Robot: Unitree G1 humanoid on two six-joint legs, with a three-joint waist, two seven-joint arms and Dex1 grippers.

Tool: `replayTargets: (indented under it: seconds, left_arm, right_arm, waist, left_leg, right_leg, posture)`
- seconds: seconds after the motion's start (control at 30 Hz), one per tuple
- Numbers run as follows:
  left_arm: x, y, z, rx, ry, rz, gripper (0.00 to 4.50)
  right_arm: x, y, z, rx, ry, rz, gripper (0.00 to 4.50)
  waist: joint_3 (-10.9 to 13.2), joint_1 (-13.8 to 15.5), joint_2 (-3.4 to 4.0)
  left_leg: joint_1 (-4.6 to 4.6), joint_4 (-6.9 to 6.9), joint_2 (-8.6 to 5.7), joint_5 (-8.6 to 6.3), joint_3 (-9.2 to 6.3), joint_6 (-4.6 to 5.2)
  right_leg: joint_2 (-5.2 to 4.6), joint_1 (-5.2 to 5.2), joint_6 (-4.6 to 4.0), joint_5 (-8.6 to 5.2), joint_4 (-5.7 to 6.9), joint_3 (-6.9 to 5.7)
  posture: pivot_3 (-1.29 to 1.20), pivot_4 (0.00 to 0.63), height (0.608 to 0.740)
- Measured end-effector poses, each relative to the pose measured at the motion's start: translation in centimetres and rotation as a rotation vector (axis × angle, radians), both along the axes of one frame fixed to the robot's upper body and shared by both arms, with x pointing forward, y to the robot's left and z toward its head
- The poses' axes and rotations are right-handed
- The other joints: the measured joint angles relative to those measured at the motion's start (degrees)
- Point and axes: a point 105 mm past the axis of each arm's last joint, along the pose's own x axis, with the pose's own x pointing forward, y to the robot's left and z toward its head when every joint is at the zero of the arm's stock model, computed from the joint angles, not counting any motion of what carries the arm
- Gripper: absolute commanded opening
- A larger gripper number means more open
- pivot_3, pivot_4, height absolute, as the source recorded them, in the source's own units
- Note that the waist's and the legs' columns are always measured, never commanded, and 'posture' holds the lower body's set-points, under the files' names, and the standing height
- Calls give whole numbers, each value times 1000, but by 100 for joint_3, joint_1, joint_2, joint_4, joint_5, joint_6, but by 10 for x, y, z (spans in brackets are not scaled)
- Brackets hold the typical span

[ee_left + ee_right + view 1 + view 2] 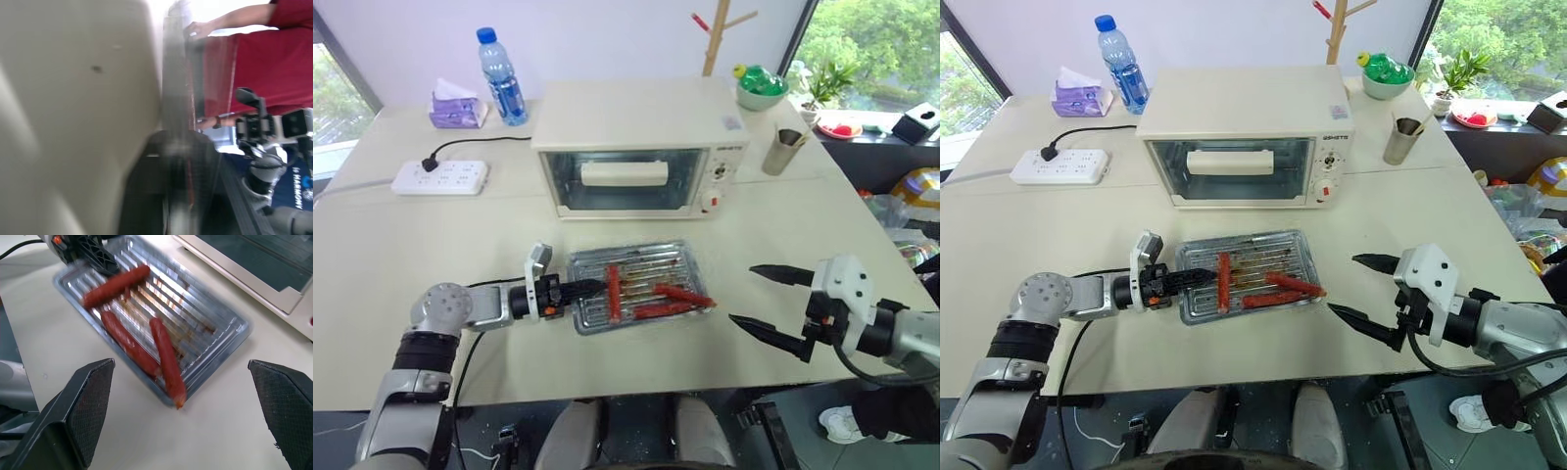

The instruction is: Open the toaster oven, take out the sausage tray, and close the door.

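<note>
Left gripper [589, 288]: fingers reach over the near-left rim of the sausage tray [680, 253], one above and one apparently below the edge. Whether they clamp the rim or have slackened off it cannot be told; the left wrist view is blurred.

Right gripper [771, 305]: fingers spread wide, holding nothing, hovering above the tabletop [431, 245] to the right of the tray and well apart from it. Judged a standby pose, clear of the tray.

Tray rests flat on the tabletop just in front of the toaster oven [636, 117], with three sausages [166, 357] lying loose on its ridged bottom. A rim grip suits a shallow tray, keeping the fingers off the greasy food.

The door [625, 179] stands upright against the oven front, apparently closed, handle bar across the glass. Judgement: task nearly complete; only the release of the tray remains.
</note>
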Motion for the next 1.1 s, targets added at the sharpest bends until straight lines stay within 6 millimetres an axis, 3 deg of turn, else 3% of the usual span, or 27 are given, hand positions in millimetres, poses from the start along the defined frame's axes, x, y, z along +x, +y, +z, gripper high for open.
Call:
replayTargets:
  seconds: [0.1, 0.33, 0.47, 0.7, 0.77, 0.87, 1.03, 1.1]
  left_arm:
    - [1, 1, 5, -24, -19, -14, 3630]
    - [5, 29, 12, 45, -61, 29, 3630]
    - [1, 58, 14, 144, -113, 71, 3630]
    - [-41, 131, 17, 635, -481, -50, 3630]
    - [-44, 147, 22, 728, -520, -72, 3630]
    - [-49, 156, 49, 775, -620, -123, 3630]
    - [-54, 141, 112, 779, -844, -249, 3630]
    - [-56, 132, 123, 756, -886, -285, 3630]
  right_arm:
    - [2, 2, 1, 1, -8, 2, 4500]
    - [3, 5, -1, 4, -10, 8, 4500]
    - [5, 7, 0, -2, -27, 23, 4500]
    - [17, 0, -1, -4, -18, 46, 4500]
    - [21, -3, -1, -5, -12, 44, 4500]
    - [29, -7, 3, -6, -4, 77, 4500]
    - [33, -8, 13, -7, 56, 165, 4500]
    - [32, -9, 14, -13, 94, 204, 4500]
  waist:
    - [-3, 20, 3]
    - [1, -21, -4]
    - [0, -57, -3]
    - [0, -161, -4]
    - [4, -111, 3]
    - [34, -41, -13]
    - [42, 34, -17]
    - [46, 20, -10]
  left_leg:
    - [0, -5, 6, 0, -4, 1]
    - [-3, -10, 13, 0, -4, 0]
    - [-6, -22, 18, -1, -4, 0]
    - [-55, -42, 49, -10, 36, -15]
    - [-69, -40, 54, -10, 35, -15]
    - [-103, -12, 63, -10, 29, -15]
    - [-147, 1, 56, -12, 30, -11]
    - [-151, -5, 57, -13, 30, -9]
  right_leg:
    - [4, -2, -5, 3, 0, -4]
    - [8, -9, -2, 1, -1, -5]
    - [9, -19, -5, 0, -2, -4]
    - [6, -104, -51, 24, -6, 7]
    - [6, -115, -52, 26, -6, -3]
    - [0, -119, -51, 26, -8, -44]
    - [-5, -135, -49, 27, -23, -63]
    - [0, -142, -47, 27, -23, -66]
  posture:
    - [0, 150, 739]
    - [0, 150, 739]
    - [0, 150, 739]
    - [0, 150, 739]
    - [0, 150, 739]
    - [0, 150, 739]
    - [0, 150, 739]
    - [0, 150, 739]
